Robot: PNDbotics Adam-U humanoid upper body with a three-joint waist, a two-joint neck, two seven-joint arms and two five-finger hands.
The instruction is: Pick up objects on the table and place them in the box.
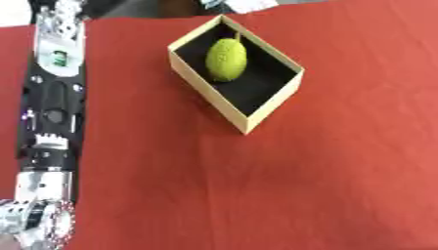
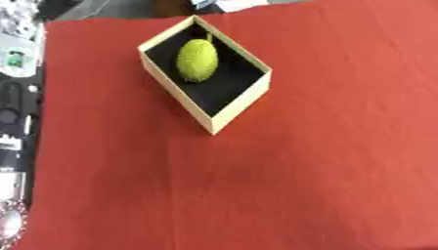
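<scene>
Neither hand shows its fingers at this moment, so we cannot tell how either one stands or whether it holds anything. Our left arm (image 1: pixel 51 112) runs down the bench's left edge, black with silver joints, and ends near the lower left corner in a silver, studded joint (image 1: pixel 38 219); what lies beyond that is cut off. Our right arm and right hand appear in neither view.

The bench (image 1: pixel 282 195) is covered in red cloth. The box (image 1: pixel 237 100), tan-walled with a black floor, sits toward the far edge, left of centre, turned so one corner points toward us. Inside it lies a yellow-green fruit (image 1: pixel 226 59), oval and bumpy, with a short stem at its far end. It rests in the far half of the box, close to the far-left wall; the near half of the black floor is bare.

We see no other loose object on the red cloth in either view. Some pale items lie past the far edge, too unclear to name.

Our judgement: the placing looks done for what we can see, and the step in hand is clearing the arm away or searching for further objects. To do that well, we would keep the left arm along the left edge, well apart from the box, so the box is not nudged. If another object turns up, set it in the bare near half, beside the fruit.
</scene>
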